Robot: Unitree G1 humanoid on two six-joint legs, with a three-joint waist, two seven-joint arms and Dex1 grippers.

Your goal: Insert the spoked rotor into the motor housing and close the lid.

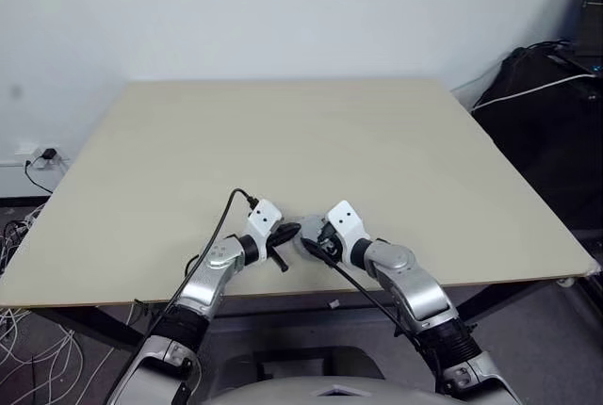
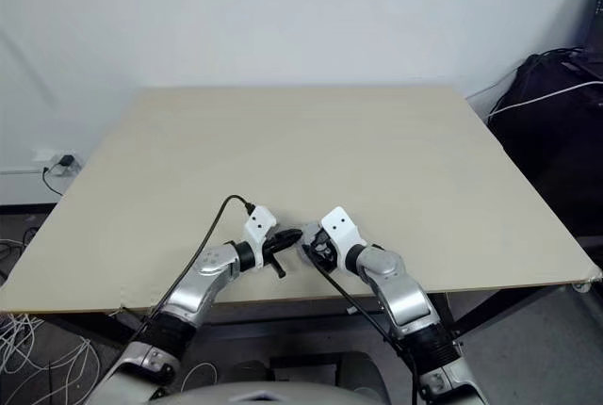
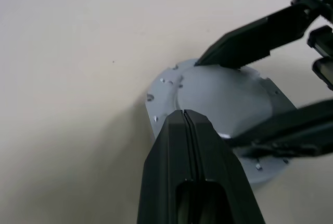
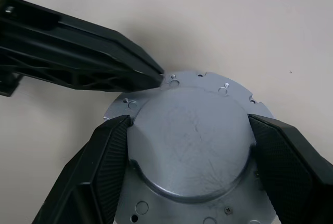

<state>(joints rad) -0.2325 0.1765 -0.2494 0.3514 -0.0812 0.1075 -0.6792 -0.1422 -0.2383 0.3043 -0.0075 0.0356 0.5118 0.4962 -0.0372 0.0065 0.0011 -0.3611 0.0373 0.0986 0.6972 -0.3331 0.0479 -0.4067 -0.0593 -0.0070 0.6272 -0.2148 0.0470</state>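
Two grippers at housing: R gripper jaws straddle motor housing, L gripper shut.

A broad, pale beige wooden table with a smooth matte top carries the scene. Just above it, close to its near edge, is held a grey-silver round metal disc with a raised, domed middle and a flat flange pierced by small holes and notches.

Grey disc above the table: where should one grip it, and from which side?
Grip the grey disc by its raised centre, from above: its wall offers two opposite faces, where the right gripper sits. The flange is tilted, off the table.
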